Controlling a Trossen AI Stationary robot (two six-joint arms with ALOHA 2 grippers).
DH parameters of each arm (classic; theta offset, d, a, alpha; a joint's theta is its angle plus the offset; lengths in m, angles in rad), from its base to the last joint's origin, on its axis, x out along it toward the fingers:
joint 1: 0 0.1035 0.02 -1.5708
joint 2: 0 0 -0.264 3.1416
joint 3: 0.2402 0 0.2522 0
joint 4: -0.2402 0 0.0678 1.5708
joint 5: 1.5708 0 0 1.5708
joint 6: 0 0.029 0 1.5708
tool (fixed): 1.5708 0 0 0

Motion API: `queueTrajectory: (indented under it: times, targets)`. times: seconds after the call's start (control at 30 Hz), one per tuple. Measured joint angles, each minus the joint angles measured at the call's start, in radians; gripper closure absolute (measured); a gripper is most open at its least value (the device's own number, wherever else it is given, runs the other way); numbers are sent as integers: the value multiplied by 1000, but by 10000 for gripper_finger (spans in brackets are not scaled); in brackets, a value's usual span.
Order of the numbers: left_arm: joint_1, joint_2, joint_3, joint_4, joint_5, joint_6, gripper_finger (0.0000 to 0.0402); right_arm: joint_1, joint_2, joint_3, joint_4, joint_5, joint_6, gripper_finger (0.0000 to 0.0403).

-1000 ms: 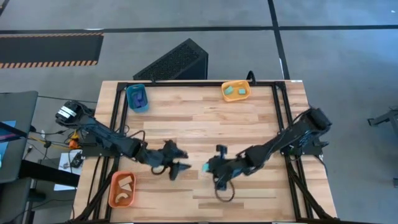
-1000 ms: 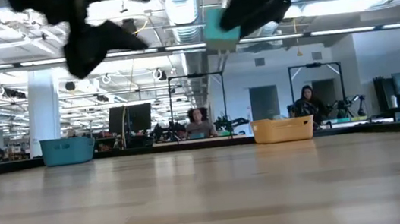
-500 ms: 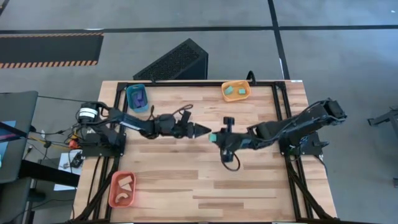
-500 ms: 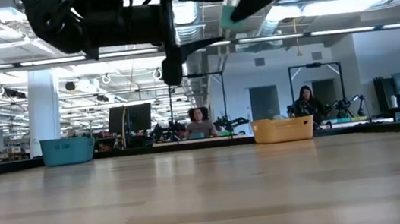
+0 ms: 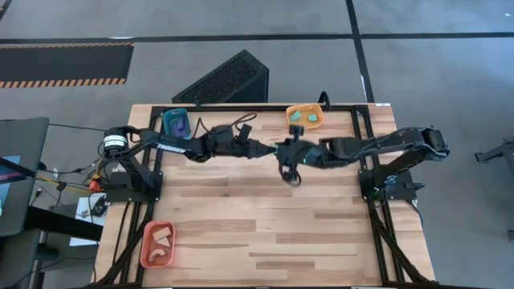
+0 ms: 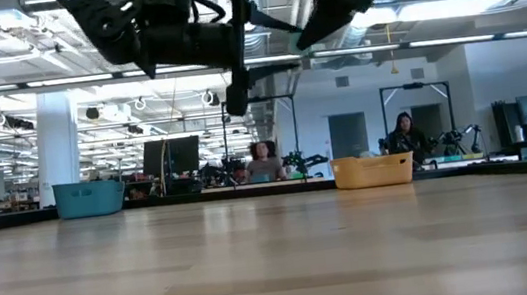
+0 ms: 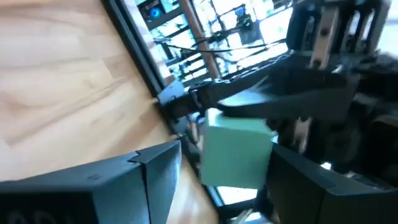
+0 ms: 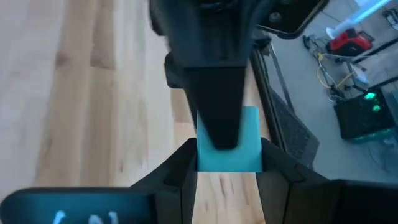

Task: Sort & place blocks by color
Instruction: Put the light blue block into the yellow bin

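Note:
A light cyan cube (image 8: 249, 134) hangs in mid-air over the far middle of the table, between both grippers, which meet tip to tip. My right gripper (image 5: 279, 152) reaches in from the right and is shut on the cube (image 7: 236, 155). My left gripper (image 5: 261, 151) reaches in from the left, open, with a finger on either side of the cube. Other blocks lie in trays: a dark blue one in the teal tray (image 5: 177, 124), cyan ones in the yellow-orange tray (image 5: 305, 117), tan ones in the orange tray (image 5: 157, 245). My right gripper (image 8: 228, 155) pinches the cube by two opposite side faces (image 8: 255, 158) between its two fingers, coming slanted downward from the table's right. The cube is lifted clear, high above the table. My left gripper (image 7: 227, 152) straddles the same cube from the left, turned a quarter against the right one. One finger (image 7: 298, 180) lies right at a face and the other (image 7: 155, 168) stands a little off. Whether it touches, I cannot tell.
The teal tray (image 6: 88, 198) and the yellow-orange tray (image 6: 372, 169) stand along the far edge, and the orange tray sits at the near left corner. A black slatted box (image 5: 229, 80) lies beyond the far edge. People (image 6: 405, 135) sit in the room behind.
Both arms have swung from the near middle of the table toward the far edge. The right gripper carried the cyan cube along, lifted clear. The left gripper came in toward it until the two tips met around the cube.

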Motion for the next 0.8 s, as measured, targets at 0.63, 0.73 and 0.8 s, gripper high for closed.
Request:
queueTrajectory:
  times: [0.63,0.73,0.8]
  targets:
    - [351,203,367,-86,512,164,315,-312,5,22,145,-201,-167,269]
    - [370,244,429,-93,549,172,331,-337,5,30,121,-201,-133,269]
    - [378,262,456,-93,575,182,347,-343,4,31,110,-197,-125,269]
